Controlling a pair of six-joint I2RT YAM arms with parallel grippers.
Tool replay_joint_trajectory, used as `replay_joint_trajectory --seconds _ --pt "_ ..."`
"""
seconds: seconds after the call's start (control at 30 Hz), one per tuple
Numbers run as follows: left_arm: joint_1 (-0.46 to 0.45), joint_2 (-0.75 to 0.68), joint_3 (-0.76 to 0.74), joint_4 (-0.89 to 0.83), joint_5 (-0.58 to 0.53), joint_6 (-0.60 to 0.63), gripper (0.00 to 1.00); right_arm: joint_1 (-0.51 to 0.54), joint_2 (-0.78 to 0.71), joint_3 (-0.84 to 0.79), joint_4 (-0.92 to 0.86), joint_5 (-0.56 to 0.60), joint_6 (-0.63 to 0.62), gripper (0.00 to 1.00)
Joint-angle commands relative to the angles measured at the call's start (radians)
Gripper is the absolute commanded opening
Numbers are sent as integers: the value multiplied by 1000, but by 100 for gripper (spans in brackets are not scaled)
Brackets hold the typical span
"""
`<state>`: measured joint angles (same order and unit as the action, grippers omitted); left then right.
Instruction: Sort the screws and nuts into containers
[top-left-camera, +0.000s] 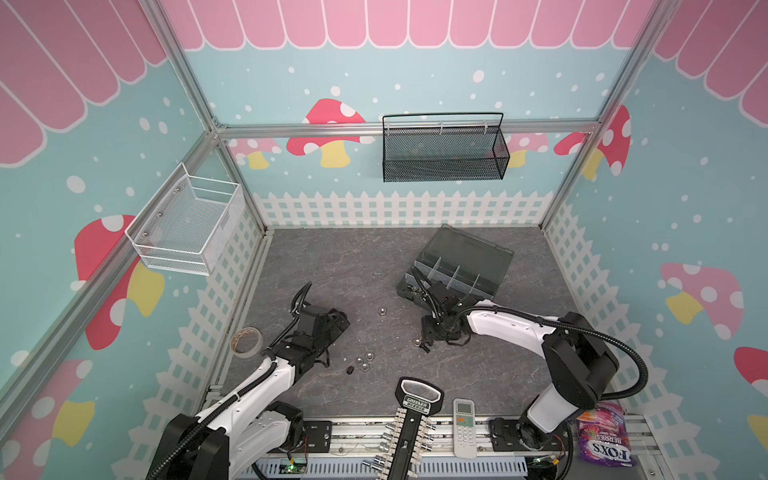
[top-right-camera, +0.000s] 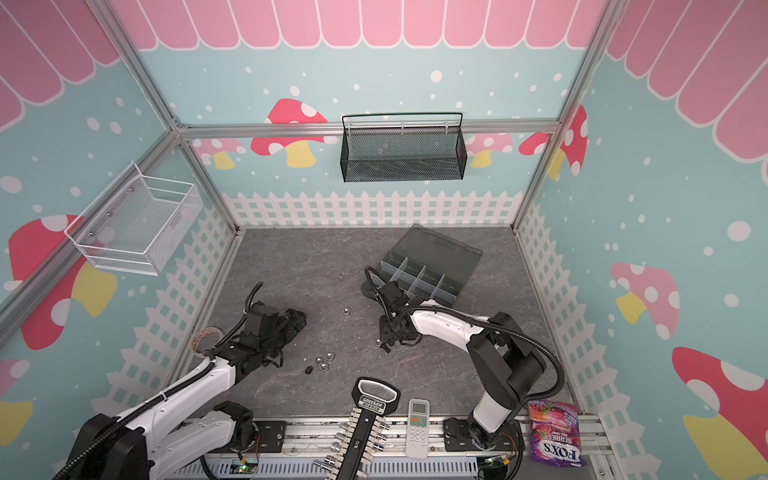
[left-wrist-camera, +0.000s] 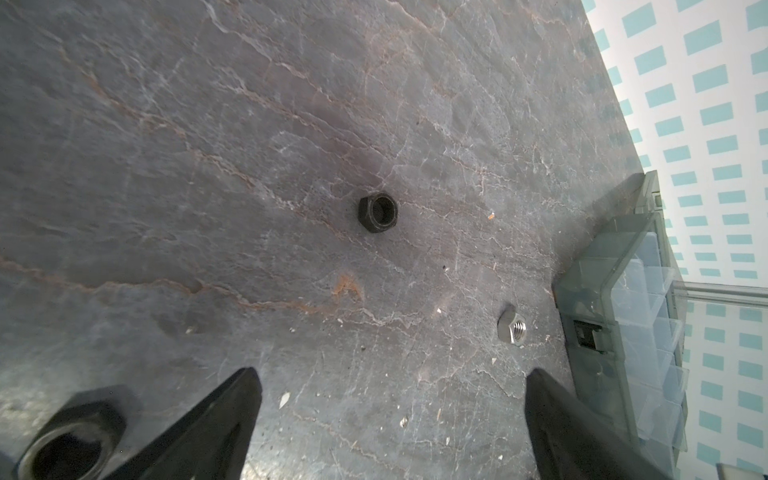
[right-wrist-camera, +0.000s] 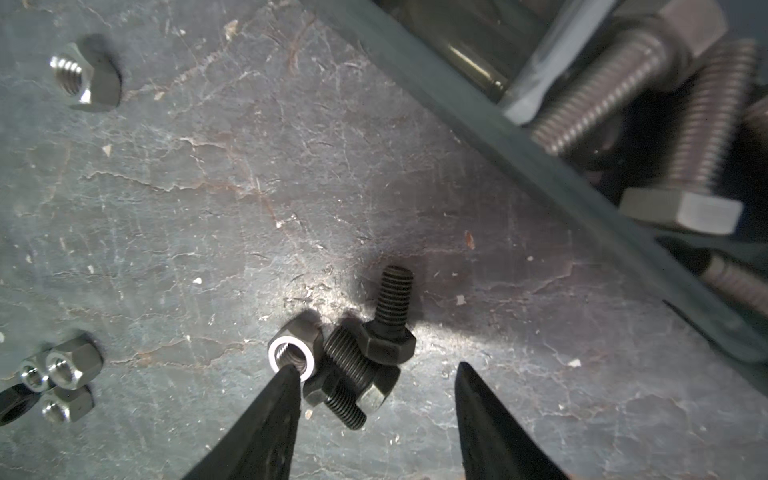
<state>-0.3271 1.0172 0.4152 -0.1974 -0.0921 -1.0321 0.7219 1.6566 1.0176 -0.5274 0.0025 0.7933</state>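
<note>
Grey slate-look tabletop (top-left-camera: 332, 270) inside mushroom-papered walls (top-left-camera: 374, 83); the right gripper (right-wrist-camera: 376, 368) gapes over three black screws (right-wrist-camera: 392, 303) and a silver nut (right-wrist-camera: 277, 347) near the organiser box (top-left-camera: 465, 253); the left gripper (left-wrist-camera: 392, 372), likewise spread, hovers near a black nut (left-wrist-camera: 377, 212)

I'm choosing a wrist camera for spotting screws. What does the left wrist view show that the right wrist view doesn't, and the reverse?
Left wrist only: a black nut lying alone on the tabletop, a blurred black nut at the frame's edge, and the fence-patterned wall. Right wrist only: three black screws touching each other between the right gripper's open fingers, a cluster of silver nuts, and silver screws inside the organiser box. Both: the tabletop, the organiser box, at least one silver nut and open jaws.
</note>
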Motion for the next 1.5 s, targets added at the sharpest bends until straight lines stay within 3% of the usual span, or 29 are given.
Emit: replay_joint_trajectory --seconds 0.0,0.33,0.73,1.1,1.47 --pt "8 7 20 13 5 0 100 9 26 20 -2 30 0 65" --pt "8 7 16 16 4 7 100 30 88 69 -15 102 -3 76" --pt "10 20 7 35 11 17 100 51 128 68 -54 144 9 77" --pt "8 57 -8 78 34 15 100 53 69 -29 -54 127 45 72" --pt "9 11 -30 74 20 15 100 70 50 -77 -49 121 72 59"
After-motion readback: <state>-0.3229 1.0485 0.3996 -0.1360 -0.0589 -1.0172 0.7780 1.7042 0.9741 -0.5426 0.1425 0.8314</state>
